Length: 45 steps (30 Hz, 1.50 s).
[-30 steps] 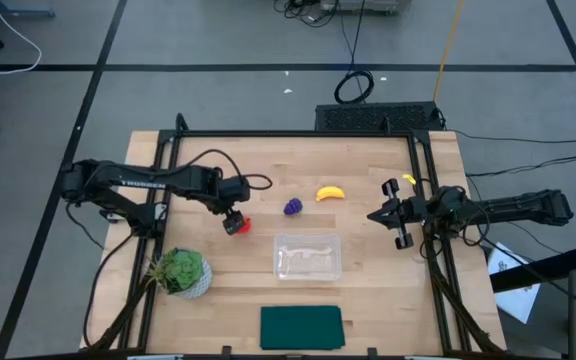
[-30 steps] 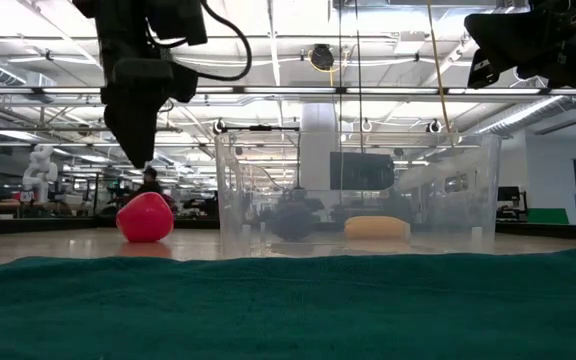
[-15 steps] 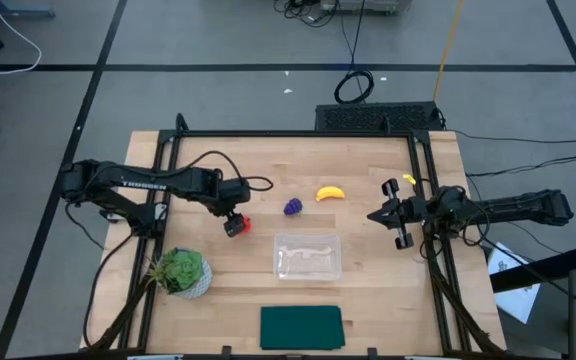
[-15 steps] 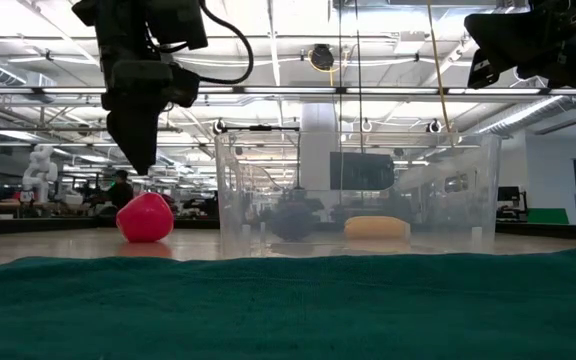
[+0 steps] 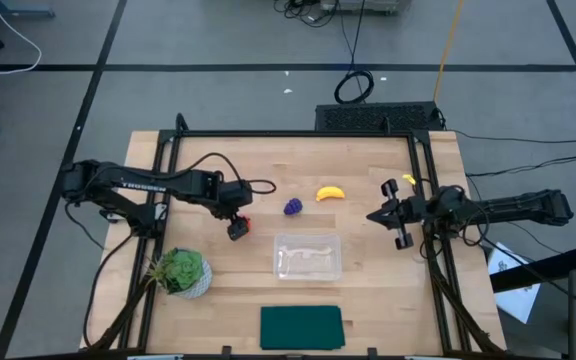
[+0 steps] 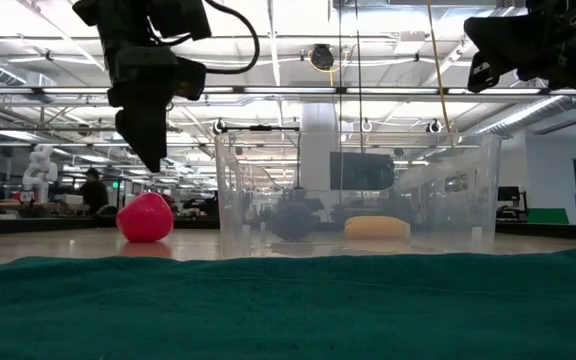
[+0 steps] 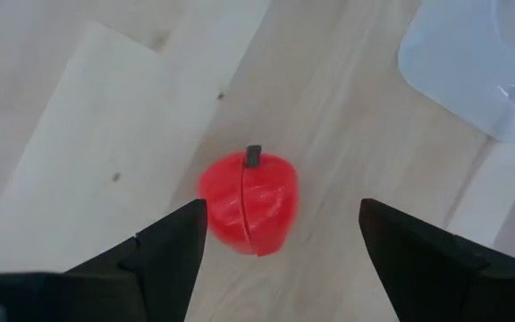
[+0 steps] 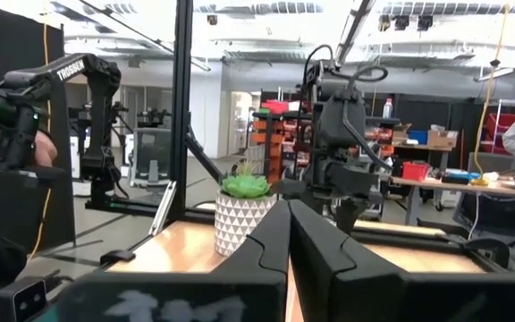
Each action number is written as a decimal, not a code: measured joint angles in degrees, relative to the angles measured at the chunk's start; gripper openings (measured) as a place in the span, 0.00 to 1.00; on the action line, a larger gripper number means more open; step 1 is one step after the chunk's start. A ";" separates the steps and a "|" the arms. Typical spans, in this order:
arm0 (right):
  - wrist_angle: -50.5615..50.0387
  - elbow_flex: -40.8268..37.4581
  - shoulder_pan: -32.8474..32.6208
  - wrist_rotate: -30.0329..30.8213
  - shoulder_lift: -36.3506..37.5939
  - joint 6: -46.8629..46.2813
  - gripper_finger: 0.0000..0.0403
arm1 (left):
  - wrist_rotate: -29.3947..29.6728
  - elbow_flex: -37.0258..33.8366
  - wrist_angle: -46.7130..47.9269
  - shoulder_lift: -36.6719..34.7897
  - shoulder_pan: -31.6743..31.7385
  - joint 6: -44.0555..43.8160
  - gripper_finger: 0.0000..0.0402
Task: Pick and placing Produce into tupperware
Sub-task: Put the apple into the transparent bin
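pale wood table [image 5: 368, 180], glossy red fruit [image 7: 249, 201]

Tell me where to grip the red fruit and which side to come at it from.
Grip the red fruit across its round middle, coming straight down from above. It sits alone on the table, stem to the side, apart from the tupperware, so both flanks are free. The left gripper already hangs over it with its jaws open to either side; lowering and closing there should likely hold it.
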<state>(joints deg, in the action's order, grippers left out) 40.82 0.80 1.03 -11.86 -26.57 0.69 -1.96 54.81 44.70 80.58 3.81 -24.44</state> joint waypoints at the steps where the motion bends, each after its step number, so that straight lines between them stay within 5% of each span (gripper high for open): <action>1: 0.02 0.00 0.01 0.00 0.00 0.08 0.00 | 0.02 0.00 -0.04 0.41 -0.19 -0.09 0.74; 31: 0.52 -0.01 0.00 0.00 -0.63 0.44 0.00 | 2.53 -0.02 -0.95 4.32 -1.55 3.10 0.75; 45: 0.50 0.01 -0.01 -0.01 -0.63 0.44 0.00 | 3.55 0.00 0.23 7.02 0.33 1.17 0.82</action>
<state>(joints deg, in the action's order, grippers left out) 41.32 0.81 1.02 -11.87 -27.20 1.13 1.59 54.81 44.93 87.60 4.14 -23.27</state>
